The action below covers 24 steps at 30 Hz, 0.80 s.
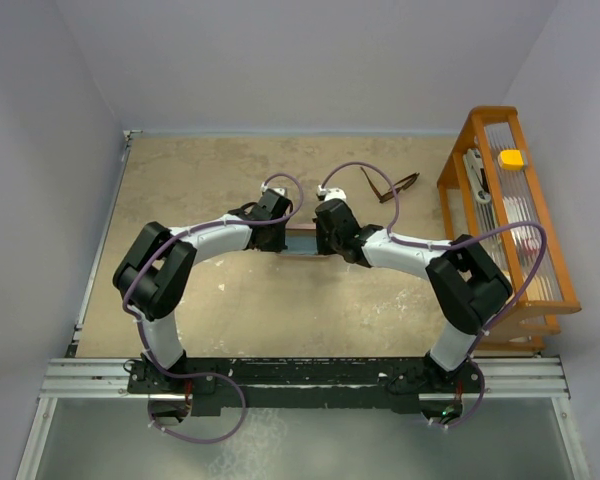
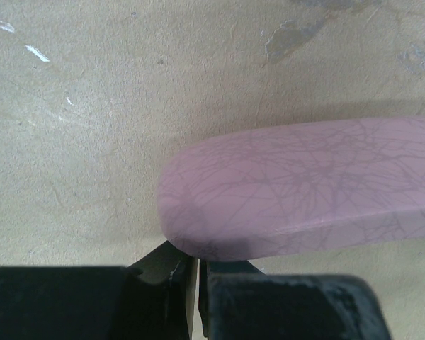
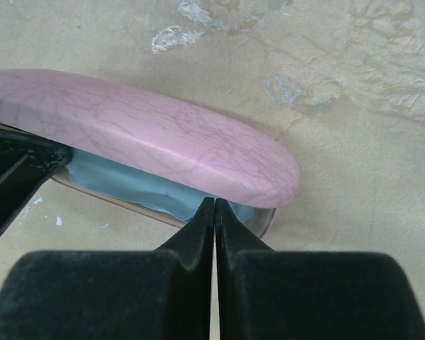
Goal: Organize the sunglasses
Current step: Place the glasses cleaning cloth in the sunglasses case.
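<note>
The sunglasses [image 1: 390,185], thin dark frame with the temples unfolded, lie on the table at the back right, apart from both arms. The pink oblong case [image 3: 149,134] lies between the two grippers with its lid partly raised; a light blue cloth [image 3: 127,183] lies inside it. My right gripper [image 3: 214,205] is shut, its tips at the gap between lid and base, against the cloth. My left gripper [image 2: 197,265] is shut, its tips tucked under the case's other end [image 2: 297,184]. In the top view the grippers [image 1: 280,238] [image 1: 325,240] face each other across the case [image 1: 302,243].
An orange wooden rack [image 1: 510,220] with clear slats stands along the right edge, holding a yellow item [image 1: 511,158] and white things. Grey walls close in the table at the back and both sides.
</note>
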Motion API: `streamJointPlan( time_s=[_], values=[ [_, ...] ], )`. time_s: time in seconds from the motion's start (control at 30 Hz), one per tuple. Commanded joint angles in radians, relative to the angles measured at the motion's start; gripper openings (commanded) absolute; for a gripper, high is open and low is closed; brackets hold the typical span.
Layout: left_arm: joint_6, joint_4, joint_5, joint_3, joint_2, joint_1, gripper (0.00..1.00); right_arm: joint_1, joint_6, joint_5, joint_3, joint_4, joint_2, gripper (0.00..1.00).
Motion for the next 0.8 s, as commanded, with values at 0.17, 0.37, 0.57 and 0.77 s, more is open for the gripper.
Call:
streamJointPlan(
  time_s=[0.17, 0.37, 0.57, 0.77],
  values=[
    [0.021, -0.001, -0.020, 0.015, -0.031, -0.006, 0.00, 0.004, 0.035, -0.067, 0.023, 0.011, 0.034, 0.00],
    [0.021, -0.001, -0.020, 0.013, -0.035, -0.007, 0.00, 0.004, 0.037, -0.080, 0.001, 0.021, 0.050, 0.00],
    [0.014, 0.000, -0.034, 0.007, -0.053, -0.006, 0.00, 0.004, 0.023, -0.065, -0.006, 0.029, 0.060, 0.00],
    [-0.005, 0.012, -0.062, 0.003, -0.105, -0.008, 0.00, 0.003, 0.016, -0.068, -0.020, 0.029, 0.071, 0.00]
  ],
)
